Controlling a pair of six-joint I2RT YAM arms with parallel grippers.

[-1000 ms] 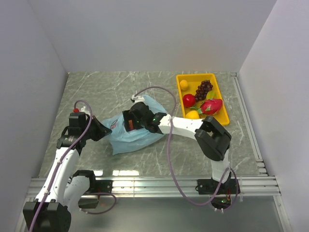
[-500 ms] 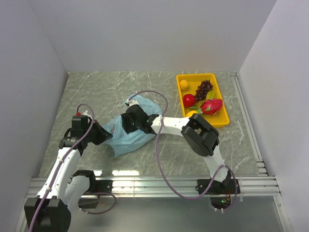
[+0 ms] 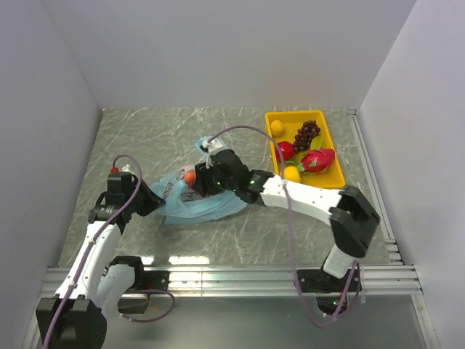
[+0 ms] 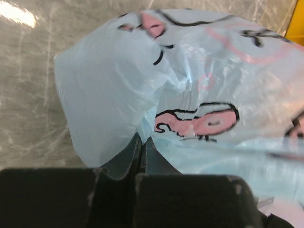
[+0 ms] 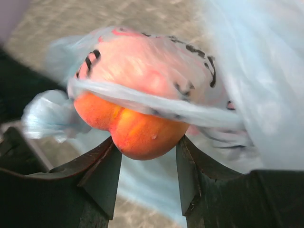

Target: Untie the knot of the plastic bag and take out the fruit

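White walls stand round a grey table [image 3: 145, 138]. At 2 o'clock on it sits a yellow tray [image 3: 328, 134] with a red apple [image 3: 284, 150], grapes [image 3: 307, 133], a dragon fruit [image 3: 317, 159] and two yellow fruits in it. The blue bag [image 3: 192, 207] lies near the middle, a bit toward 9 o'clock. I cannot see the knot, but the bag's mouth looks open, for a peach [image 5: 137, 133] pokes out at the bag's 11 o'clock side. The right gripper [image 5: 147, 141] has its jaws about half open, one finger on each side of the peach, so I think it is holding it. The left gripper [image 4: 141, 147] is closed tight on a thin fold of the bag at its 9 o'clock corner. A strip of the bag lies over the top of the peach. If the peach goes up now, that strip could catch it and pull the whole bag along. The peach is round and smooth and sits at the finger ends, so it could slip out and roll. The thin fold could also rip or slide free.
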